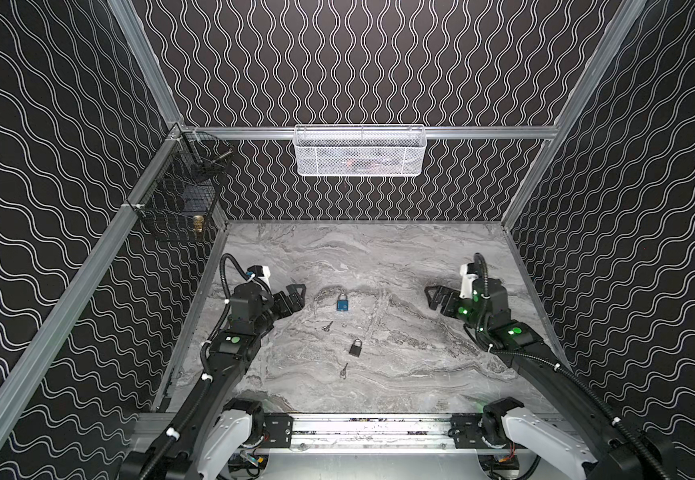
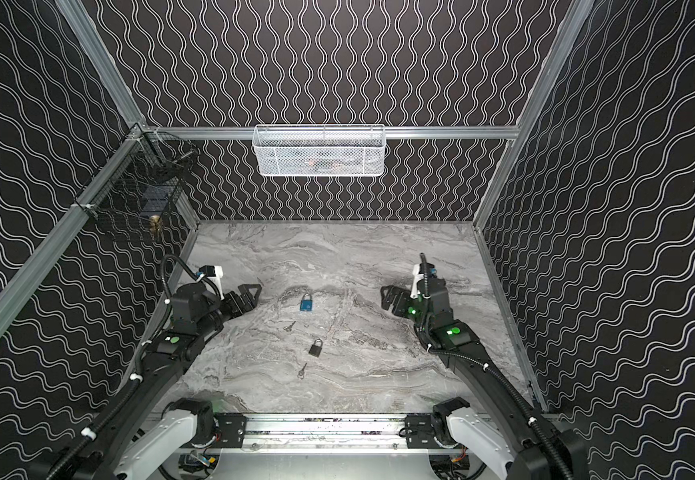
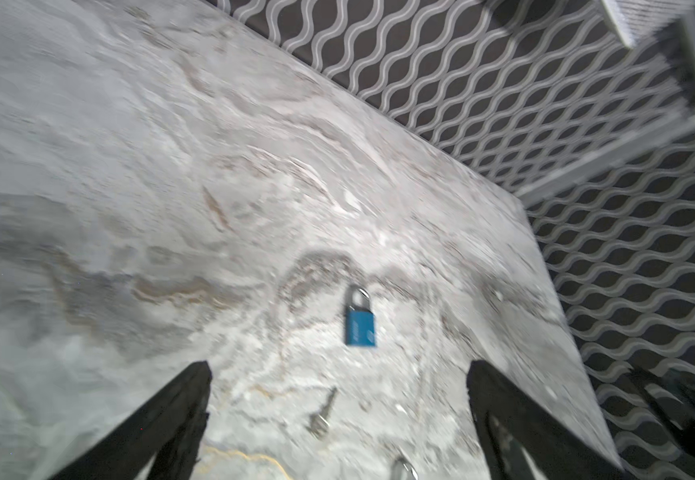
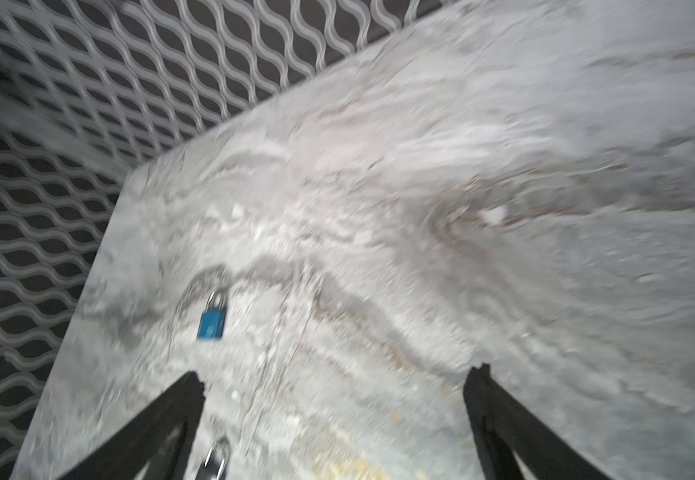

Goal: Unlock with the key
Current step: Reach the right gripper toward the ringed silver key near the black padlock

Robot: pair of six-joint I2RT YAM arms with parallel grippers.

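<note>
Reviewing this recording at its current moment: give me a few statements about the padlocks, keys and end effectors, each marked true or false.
1. A blue padlock and a black padlock lie on the table. True.
2. A key already sits in the blue padlock. False: the far key and the near key both lie loose on the table.
3. The left end effector and the right end effector are open and empty. True.
4. The black padlock lies farther back on the table than the blue padlock. False: it lies nearer the front.
</note>
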